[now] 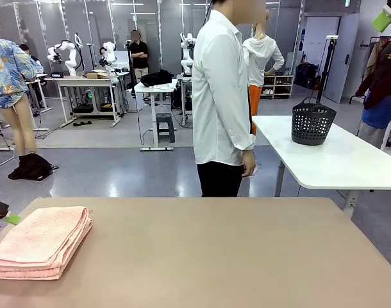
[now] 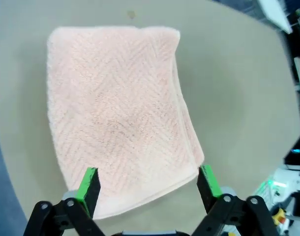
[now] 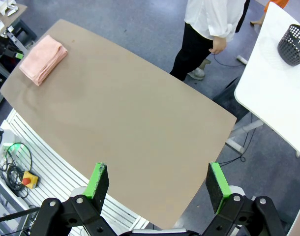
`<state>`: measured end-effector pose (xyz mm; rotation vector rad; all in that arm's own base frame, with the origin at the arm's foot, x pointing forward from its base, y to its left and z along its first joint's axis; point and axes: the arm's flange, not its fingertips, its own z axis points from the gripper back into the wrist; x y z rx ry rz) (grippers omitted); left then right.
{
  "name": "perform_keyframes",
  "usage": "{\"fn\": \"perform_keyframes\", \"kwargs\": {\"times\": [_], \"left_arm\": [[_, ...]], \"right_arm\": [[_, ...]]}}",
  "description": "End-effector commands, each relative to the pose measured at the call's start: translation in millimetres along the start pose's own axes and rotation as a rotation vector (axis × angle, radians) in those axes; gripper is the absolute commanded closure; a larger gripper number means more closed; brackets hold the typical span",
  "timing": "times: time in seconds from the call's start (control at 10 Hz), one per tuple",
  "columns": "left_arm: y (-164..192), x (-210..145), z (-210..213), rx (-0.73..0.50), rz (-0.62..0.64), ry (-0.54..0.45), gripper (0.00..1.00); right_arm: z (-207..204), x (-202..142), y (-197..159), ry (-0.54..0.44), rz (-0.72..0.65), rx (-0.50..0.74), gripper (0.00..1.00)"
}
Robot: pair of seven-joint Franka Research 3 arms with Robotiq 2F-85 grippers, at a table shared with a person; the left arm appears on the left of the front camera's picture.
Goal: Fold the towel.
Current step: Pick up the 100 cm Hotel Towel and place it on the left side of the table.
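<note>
The towel (image 1: 40, 242) is lying folded on the tan table (image 1: 215, 256), at the robot's left, close to the left edge. It is sitting as a flat, tidy stack of several layers, salmon pink, with a fine herringbone weave showing across its top face. In the front view the layered edges are showing along its near and right sides, stacked evenly one on another. In the left wrist view the towel (image 2: 118, 118) is lying as a rough rectangle with rounded corners, its one long side showing the thin lines of the layers beneath, and its top looking slightly darker and pressed in the middle.

The left gripper (image 2: 147, 187) is hovering above the towel's near edge with its fingers (image 2: 88, 184) standing wide apart, one at each side of the towel's end, holding nothing. In the front view a green pad (image 1: 11, 219) is peeking in at the left edge, just beside the towel's far corner.

The right gripper (image 3: 157, 184) is hanging high above the table, its fingers also spread wide and gripping nothing; from there the towel (image 3: 43, 58) is showing small at the far corner.

A person (image 1: 221, 102) in a white shirt is standing at the far side of the table. A dark basket (image 1: 313, 122) is sitting on a white table (image 1: 349, 160) behind.
</note>
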<state>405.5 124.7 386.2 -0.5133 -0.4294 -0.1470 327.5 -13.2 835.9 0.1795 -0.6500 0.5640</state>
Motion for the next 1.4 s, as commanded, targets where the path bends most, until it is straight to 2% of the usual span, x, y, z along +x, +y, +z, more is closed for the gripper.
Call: {"fn": "perform_keyframes", "kwargs": {"times": [0.0, 1.3], "left_arm": [[18.1, 6.1, 1.9, -0.004, 0.009, -0.007, 0.0], [18.1, 6.1, 1.9, -0.004, 0.009, -0.007, 0.0]], "right_arm": [[0.2, -1.0, 0.9, 0.012, -0.002, -0.003, 0.0], [0.2, -1.0, 0.9, 0.012, -0.002, -0.003, 0.0]]}}
